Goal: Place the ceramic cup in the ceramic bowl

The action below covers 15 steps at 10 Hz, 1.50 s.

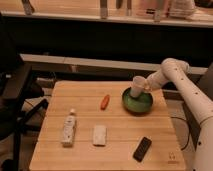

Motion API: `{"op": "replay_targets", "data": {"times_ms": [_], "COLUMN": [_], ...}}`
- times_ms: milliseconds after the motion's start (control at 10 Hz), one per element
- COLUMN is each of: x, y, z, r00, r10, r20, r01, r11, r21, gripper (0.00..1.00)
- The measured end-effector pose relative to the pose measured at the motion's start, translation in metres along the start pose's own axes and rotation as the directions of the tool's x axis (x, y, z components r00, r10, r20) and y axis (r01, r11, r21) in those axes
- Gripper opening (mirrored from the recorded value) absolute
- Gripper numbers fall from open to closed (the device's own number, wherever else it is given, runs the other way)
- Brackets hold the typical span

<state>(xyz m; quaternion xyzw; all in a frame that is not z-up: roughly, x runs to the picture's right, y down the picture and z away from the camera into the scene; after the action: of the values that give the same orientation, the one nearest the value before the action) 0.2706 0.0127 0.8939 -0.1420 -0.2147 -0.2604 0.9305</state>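
While the arm reaches in from the right side of the wooden table, the gripper is clamped on the ceramic cup, holding it tilted inside the green ceramic bowl. Cup sits in the bowl's hollow. Carrot, bottle and black remote lie well apart.
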Motion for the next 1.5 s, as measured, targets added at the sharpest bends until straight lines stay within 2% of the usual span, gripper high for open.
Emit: {"op": "replay_targets", "data": {"times_ms": [200, 500, 600, 900, 1200, 1500], "x": [0.0011, 0.0017, 0.0026, 0.0038, 0.0049, 0.0058], "y": [-0.0007, -0.0009, -0.0013, -0.0013, -0.0022, -0.0023], "z": [0.0001, 0.0007, 0.0013, 0.0015, 0.0016, 0.0021], "r00": [1.0, 1.0, 1.0, 1.0, 1.0, 1.0], "r10": [-0.001, -0.002, -0.004, -0.004, -0.005, -0.006], "r20": [-0.001, -0.001, -0.001, -0.002, -0.002, -0.003], "r01": [0.001, 0.002, 0.004, 0.004, 0.005, 0.006], "r11": [1.0, 1.0, 1.0, 1.0, 1.0, 1.0], "r21": [0.004, 0.006, 0.01, 0.014, 0.019, 0.022], "gripper": [0.25, 0.28, 0.33, 0.35, 0.49, 0.4]}}
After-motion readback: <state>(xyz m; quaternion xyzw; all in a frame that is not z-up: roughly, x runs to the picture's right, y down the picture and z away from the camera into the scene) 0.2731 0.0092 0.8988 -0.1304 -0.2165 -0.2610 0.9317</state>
